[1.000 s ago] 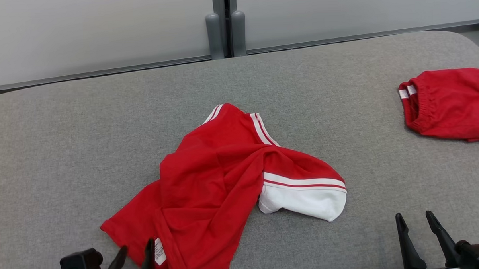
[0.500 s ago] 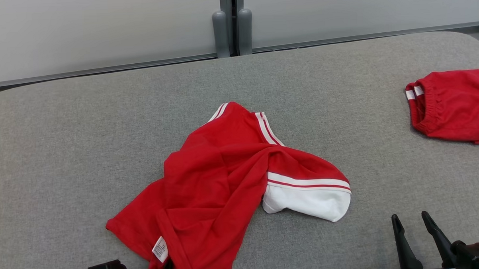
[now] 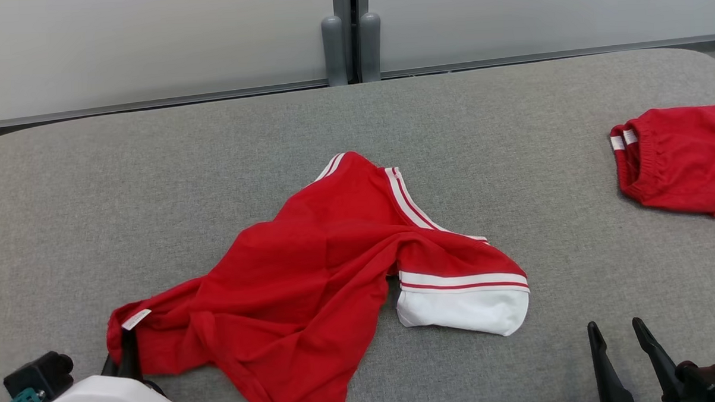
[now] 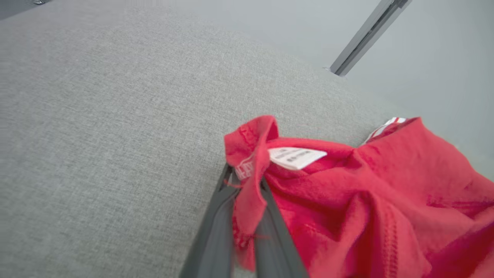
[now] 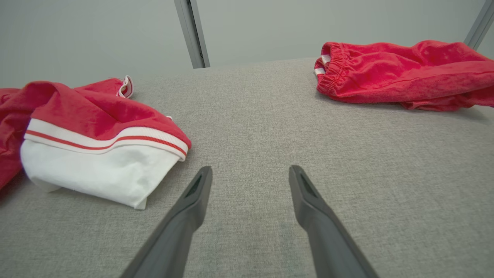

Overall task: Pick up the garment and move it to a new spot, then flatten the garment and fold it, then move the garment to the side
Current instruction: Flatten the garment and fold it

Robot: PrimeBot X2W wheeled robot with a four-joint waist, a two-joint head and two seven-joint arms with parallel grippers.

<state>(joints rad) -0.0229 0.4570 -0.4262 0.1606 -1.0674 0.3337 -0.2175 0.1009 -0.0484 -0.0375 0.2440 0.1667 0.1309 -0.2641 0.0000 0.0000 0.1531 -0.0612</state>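
Red and white, the garment (image 3: 312, 274) lay near the table's (image 3: 155, 190) front edge in the head view, its left corner pinched by the left gripper (image 3: 126, 352). The left wrist view showed that hem clenched between both fingers (image 4: 214, 231); the right wrist view, the right gripper (image 5: 251, 173) spread, empty.

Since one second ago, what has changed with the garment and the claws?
The left claw shut on the red-and-white garment, at the hem near its label, and dragged that corner leftward. The right claw stayed open; the other red garment did not move.
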